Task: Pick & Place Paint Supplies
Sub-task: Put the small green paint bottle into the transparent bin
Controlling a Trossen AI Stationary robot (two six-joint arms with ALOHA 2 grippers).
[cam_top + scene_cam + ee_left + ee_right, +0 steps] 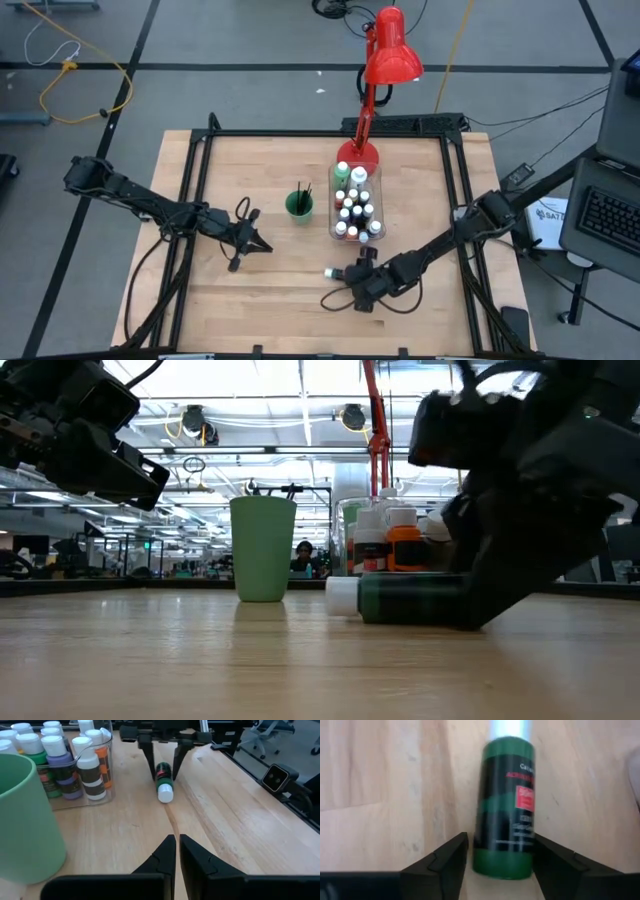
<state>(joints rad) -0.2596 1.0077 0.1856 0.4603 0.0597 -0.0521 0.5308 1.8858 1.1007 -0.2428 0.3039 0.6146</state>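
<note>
A green paint bottle (505,805) with a white cap lies on its side on the wooden table (250,300), near the front. My right gripper (501,845) stands open over its bottom end, slanting down, one finger on each long side. Several more white-capped bottles (353,205) stand upright in the clear bin (107,765). Thin dark brushes (302,190) stick up out of the green cup (299,206). My left gripper (177,847) is shut on nothing above the table's left half, pointing at the lying bottle (163,777). My right gripper has its two fingers (445,860) along the bottle's long sides at its bottom end (502,865), coming from above at a slant. Only a narrow gap shows beside them, so I cannot tell whether they touch. The bottle lies flat on the table.
A red desk lamp (385,60) stands at the far edge, its base (358,155) just behind the bin. The cup stands left of the bin. Bare wood lies in front of and left of the lying bottle (335,271). Black rails frame the table.
</note>
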